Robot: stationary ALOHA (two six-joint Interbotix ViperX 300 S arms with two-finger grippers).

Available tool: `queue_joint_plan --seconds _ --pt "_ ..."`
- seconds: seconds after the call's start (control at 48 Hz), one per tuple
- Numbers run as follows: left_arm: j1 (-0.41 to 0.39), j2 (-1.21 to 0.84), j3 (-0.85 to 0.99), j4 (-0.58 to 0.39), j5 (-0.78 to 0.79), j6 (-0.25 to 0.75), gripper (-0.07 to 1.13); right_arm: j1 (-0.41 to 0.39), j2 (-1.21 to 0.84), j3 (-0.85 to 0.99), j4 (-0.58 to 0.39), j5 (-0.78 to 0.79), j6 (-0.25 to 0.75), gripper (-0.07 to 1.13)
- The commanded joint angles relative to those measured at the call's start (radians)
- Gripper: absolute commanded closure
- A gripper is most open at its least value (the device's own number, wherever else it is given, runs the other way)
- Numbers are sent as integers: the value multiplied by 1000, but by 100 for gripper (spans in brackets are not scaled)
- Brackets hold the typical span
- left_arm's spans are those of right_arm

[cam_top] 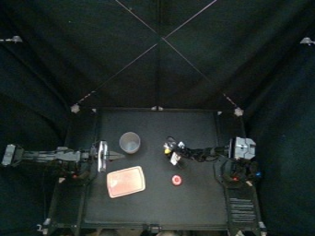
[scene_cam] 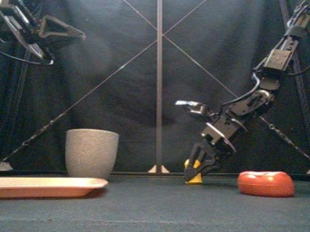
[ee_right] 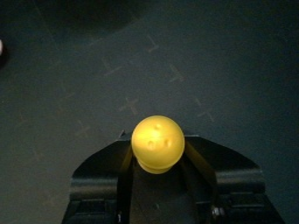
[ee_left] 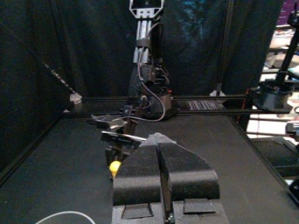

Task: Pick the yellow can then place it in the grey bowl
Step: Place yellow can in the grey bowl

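Far left, the left gripper (cam_top: 99, 155) hangs over the table's (cam_top: 204, 195) left edge, up high and well clear of everything. Its own camera shows the two jaws pressed together with only a thin line between them, nothing in them.

Next over, the pink tray (cam_top: 127, 182) lies flat toward the front. I can't make out anything on it. Just behind it stands the grey cup (scene_cam: 92, 152), upright, and I can't see into it well enough to say more.

Right of the cup and clearly apart from it, the right gripper (scene_cam: 197, 170) reaches down and in from the right side, pointing at the table. It's clamped on the yellow can (ee_right: 158, 142), one jaw on each side. From the front, the can is low, right at the table surface. I honestly can't tell if it's touching or a hair above.

Furthest right, nearer the front, sits a red toy (scene_cam: 266, 183) on its own.
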Motion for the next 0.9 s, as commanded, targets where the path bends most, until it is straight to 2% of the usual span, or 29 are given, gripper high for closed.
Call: queue_joint_plan --seconds 0.021,0.208,0.438,0.562,0.896 --pt "3 5 -14 0 -9 0 109 5 -40 -20 3 2 2 36" --pt "8 5 -14 0 -9 0 109 17 -83 -110 -15 0 -8 36" --pt "11 5 -14 0 -12 2 109 14 -89 -333 -146 2 -6 36" --pt "17 5 -12 3 -11 2 109 11 -26 -468 -196 2 0 36" --pt "20 5 -9 2 -11 2 109 5 213 -749 -196 41 2 35"
